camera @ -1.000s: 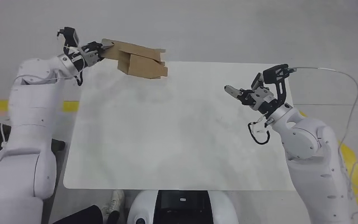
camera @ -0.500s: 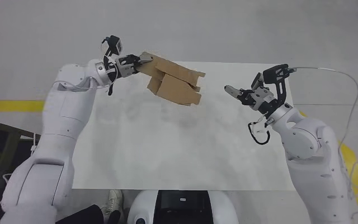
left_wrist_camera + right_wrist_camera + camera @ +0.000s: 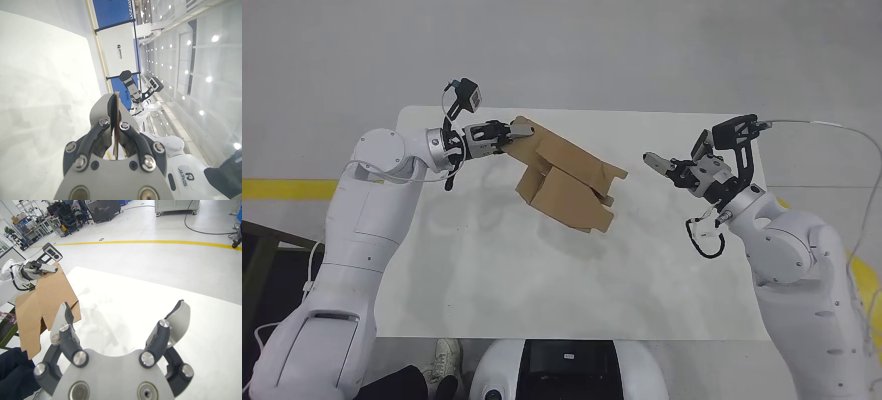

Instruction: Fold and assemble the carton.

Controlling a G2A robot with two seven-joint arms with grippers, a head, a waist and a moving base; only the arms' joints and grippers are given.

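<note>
While the left gripper (image 3: 512, 132) was clamped tight on one corner of the flattened brown carton (image 3: 567, 182), the cardboard hung tilted over the far middle part of the white table (image 3: 642, 290). Its thin edge was pinched between the pads (image 3: 112, 106). The right gripper (image 3: 655, 163) hovered across the table, fingers spread wide, holding nothing, well apart from the carton.

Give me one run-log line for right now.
left gripper: shut on carton edge | carton: unassembled, held over table | right gripper: open, empty, apart from carton
</note>
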